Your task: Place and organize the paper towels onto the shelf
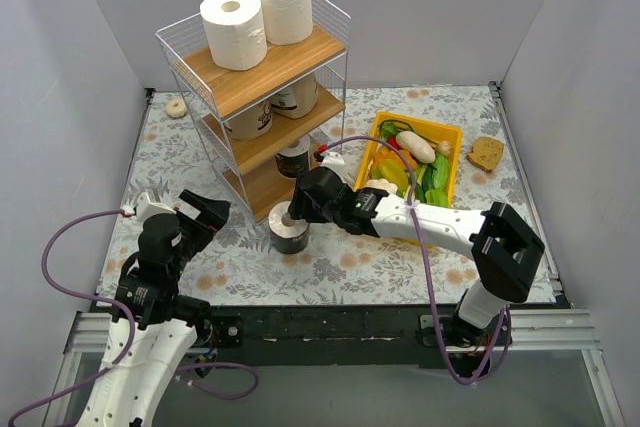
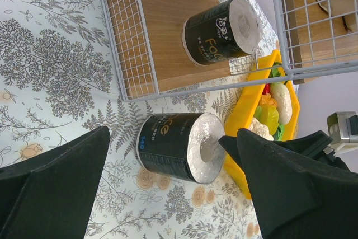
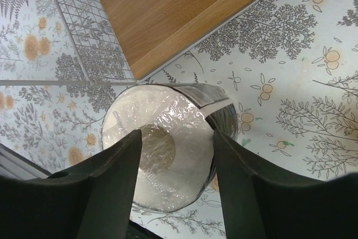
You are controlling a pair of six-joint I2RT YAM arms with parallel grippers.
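1. Right gripper (image 3: 176, 130) fingers fill the foreground of your right wrist view, parted to a middling gap and pointing down over a black-wrapped roll (image 3: 168, 104).
2. Between those fingers you see the roll's film-covered end and hollow core. One finger overlaps the core's edge and the other sits by the outer wall. You cannot tell whether either pad presses it.
3. That roll stands on end on the table (image 1: 250, 267), long axis vertical, core facing up at the fingers, just beside the shelf (image 1: 290, 67).
4. Left gripper (image 2: 173, 132) fingers are spread fully wide and hold nothing. The same roll stands ahead of their tips, apart from them. A second black-wrapped roll (image 2: 221, 32) stands beyond it on the shelf's bottom board, also upright.
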